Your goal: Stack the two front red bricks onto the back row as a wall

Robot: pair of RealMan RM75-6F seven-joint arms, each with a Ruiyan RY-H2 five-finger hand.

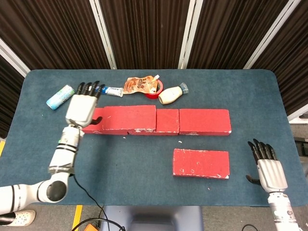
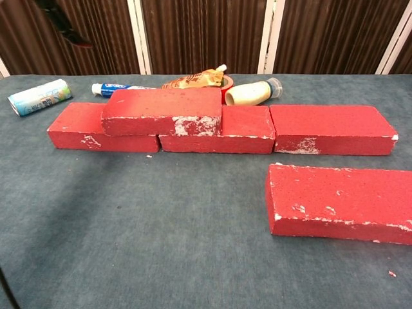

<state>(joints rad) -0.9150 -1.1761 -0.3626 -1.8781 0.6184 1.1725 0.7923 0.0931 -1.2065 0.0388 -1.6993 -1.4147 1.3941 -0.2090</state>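
Left hand (image 1: 83,109) hovers over the left end of the back row, fingers spread and pointing away toward the far edge, holding nothing at all. Over on the other side, the right hand (image 1: 269,172) sits low near the front right corner of the blue table (image 1: 144,159), fingers apart as well, nothing in it. Now the bricks: the stacked brick (image 2: 164,111) lies flat on top of the back row, straddling the seam between the left brick (image 2: 84,125) and the middle brick (image 2: 244,129), looking slightly askew in the chest view. Next along, the right brick (image 2: 331,127) closes the row, just beside the middle one. And out front, on its own, the front brick (image 2: 341,201) lies flat on the table, well apart from the row and nearer the right hand. Behind the wall there's a scatter of bits: a blue-and-white tube (image 1: 60,96) far left, a toothpaste tube (image 2: 116,89), an orange pouch (image 1: 139,84) over a red tape roll (image 1: 155,91), and a cream bottle (image 2: 254,93) on its side.
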